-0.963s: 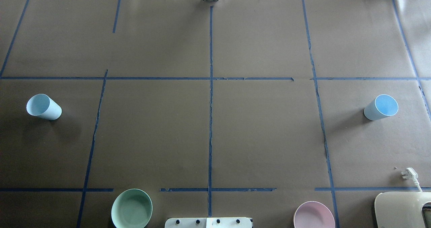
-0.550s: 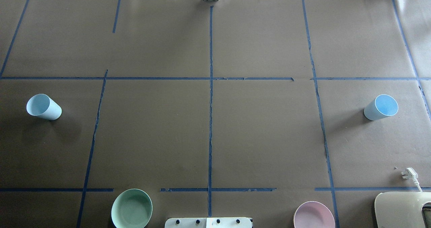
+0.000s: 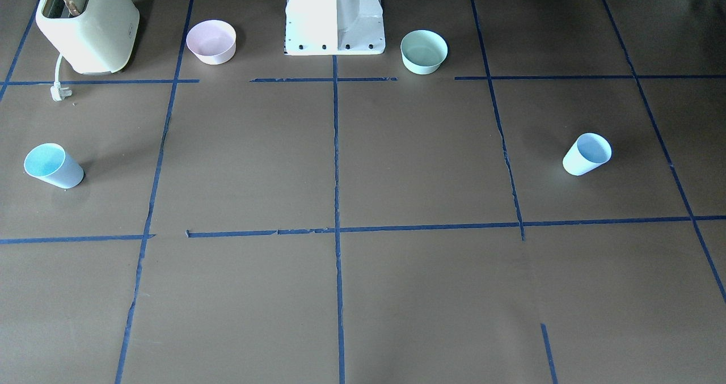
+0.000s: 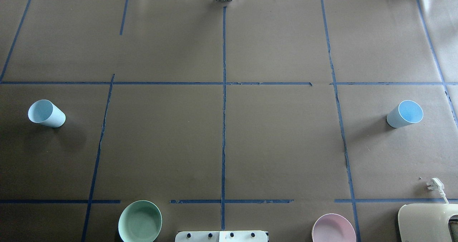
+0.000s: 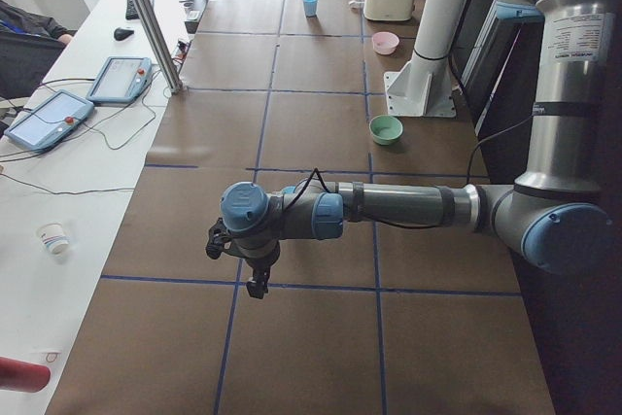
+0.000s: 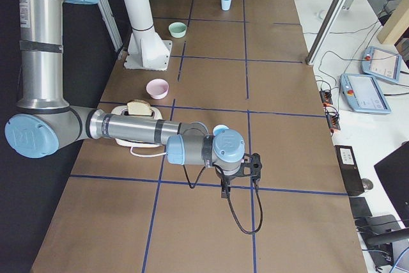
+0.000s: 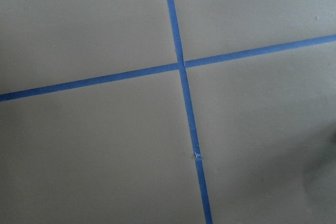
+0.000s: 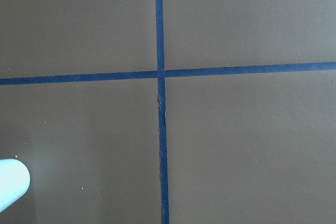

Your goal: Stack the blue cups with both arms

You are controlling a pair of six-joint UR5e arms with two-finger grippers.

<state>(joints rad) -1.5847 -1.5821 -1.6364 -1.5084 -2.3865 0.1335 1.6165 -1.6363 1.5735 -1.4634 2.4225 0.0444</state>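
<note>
Two pale blue cups stand upright on the brown table. One cup (image 4: 46,113) is at the far left and the other cup (image 4: 405,114) is at the far right; they also show in the front view (image 3: 587,154) (image 3: 54,165). The left gripper (image 5: 243,267) shows only in the left side view, hanging over the table's left end. The right gripper (image 6: 238,174) shows only in the right side view, just past the right cup (image 6: 220,130). Both are wide open. No fingers show in the wrist views. A pale cup edge (image 8: 10,184) shows in the right wrist view.
A mint green bowl (image 4: 140,221) and a pink bowl (image 4: 333,229) sit on either side of the white base pedestal (image 4: 221,236). A cream toaster (image 4: 427,222) with its loose plug (image 4: 434,184) stands at the near right corner. Blue tape lines grid the table.
</note>
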